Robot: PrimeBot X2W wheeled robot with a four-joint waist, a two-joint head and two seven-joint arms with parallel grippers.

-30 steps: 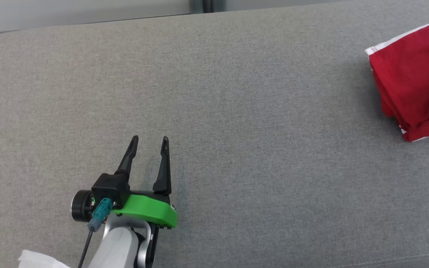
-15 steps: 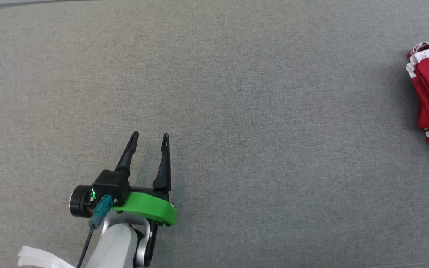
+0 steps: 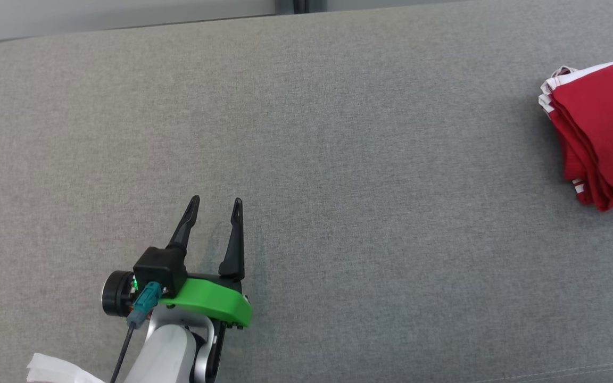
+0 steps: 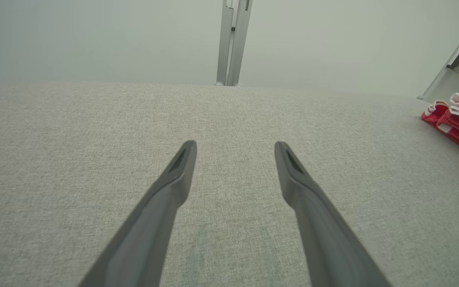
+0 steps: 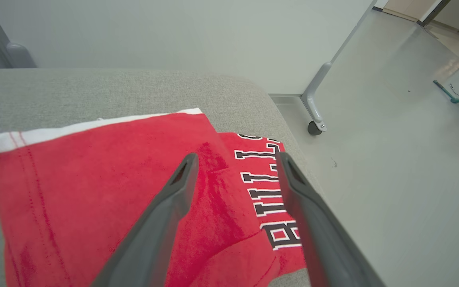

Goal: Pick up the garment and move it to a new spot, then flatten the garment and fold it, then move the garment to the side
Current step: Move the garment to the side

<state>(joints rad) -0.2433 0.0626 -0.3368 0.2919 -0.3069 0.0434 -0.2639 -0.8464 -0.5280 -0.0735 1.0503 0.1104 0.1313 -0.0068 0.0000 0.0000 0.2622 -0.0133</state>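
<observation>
**A:** Head view first. Where is the garment?

**B:** The red garment [image 3: 599,133] lies folded at the right edge of the frame, on the grey cushion [image 3: 338,159], with white trim along its upper left side. No writing on it can be read from here.

**A:** And the arm?

**B:** The left gripper [image 3: 216,200] sits at lower left on a green bracket [image 3: 210,300]. Its fingers are spread, with nothing between them, well apart from the garment.

**A:** Left wrist view?

**B:** The left gripper [image 4: 235,144] has both fingers parted over bare cushion. The garment [image 4: 458,123] shows as a red and white stack at the right edge. A metal post [image 4: 231,40] stands at top centre.

**A:** Right wrist view?

**B:** The right gripper [image 5: 237,156] has its fingers released and wide apart, gripping nothing. The garment [image 5: 94,191] lies flat beneath them across the lower left and centre.

**A:** Any text?

**B:** Black lettering [image 5: 267,191] edged in white runs up the frame between the fingers. It appears to read "BULLS", partly covered by the right-hand finger. A castor leg [image 5: 315,119] stands on the floor [image 5: 393,159] at upper right.
</observation>
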